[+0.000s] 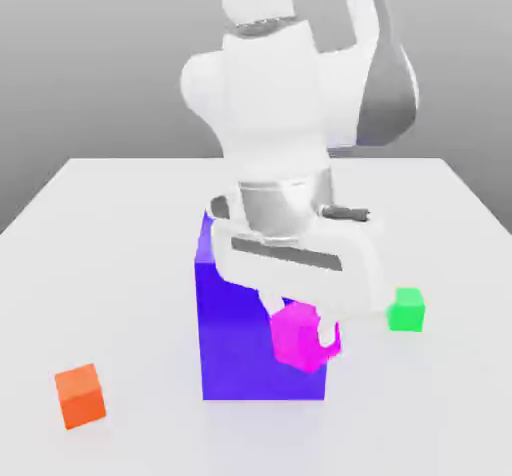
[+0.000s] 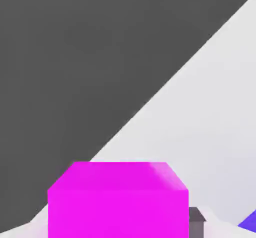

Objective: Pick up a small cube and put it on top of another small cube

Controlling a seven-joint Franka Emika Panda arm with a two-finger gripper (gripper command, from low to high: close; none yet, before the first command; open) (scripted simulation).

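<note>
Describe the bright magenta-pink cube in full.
The small, plain, bright magenta-pink cube has flat faces, straight edges and an even colour with no visible markings. It is gripped by the white two-finger gripper, one finger on either side. In the exterior view it is tilted, in front of the big purple-blue block, hiding part of it. Its material cannot be told.

The upper arm (image 1: 270, 84) runs out of the exterior view at twelve o'clock. Behind the hand (image 1: 300, 259), part of the blue block (image 1: 262, 349) is hidden. In the hand view, the magenta cube (image 2: 118, 212) is cut at six o'clock, and the blue patch (image 2: 248, 222) at about half past four.
</note>
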